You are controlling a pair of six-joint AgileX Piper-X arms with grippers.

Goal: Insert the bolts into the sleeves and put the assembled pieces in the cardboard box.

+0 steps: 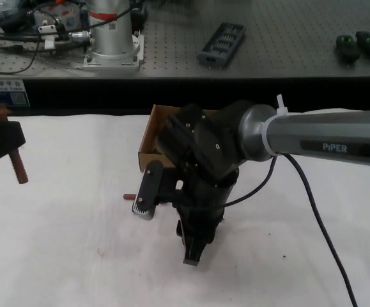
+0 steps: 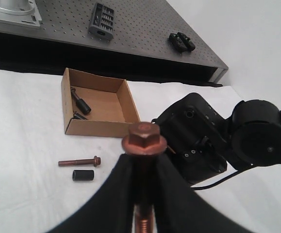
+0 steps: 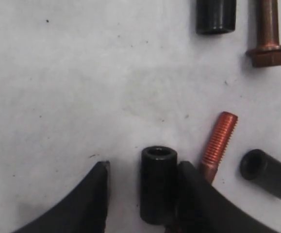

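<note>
My left gripper (image 2: 143, 165) is shut on a copper bolt (image 2: 143, 140), head up, held above the cloth at the far left of the bench (image 1: 18, 166). The cardboard box (image 2: 99, 129) holds two assembled pieces (image 2: 80, 101). My right gripper (image 3: 144, 167) points down at the cloth in front of the box (image 1: 193, 252). It is open, with a black sleeve (image 3: 158, 182) lying between its fingers, against one finger (image 3: 193, 199) and apart from the other. A second bolt (image 3: 219, 143) lies partly under that finger, and another sleeve (image 3: 269, 174) lies beside it.
Another loose bolt (image 2: 79, 162) and sleeve (image 2: 83, 175) lie on the white cloth in front of the box. The right arm's cable (image 1: 319, 224) trails across the cloth. Behind the cloth, a raised perforated bench (image 1: 280, 45) carries a black block (image 1: 222, 42).
</note>
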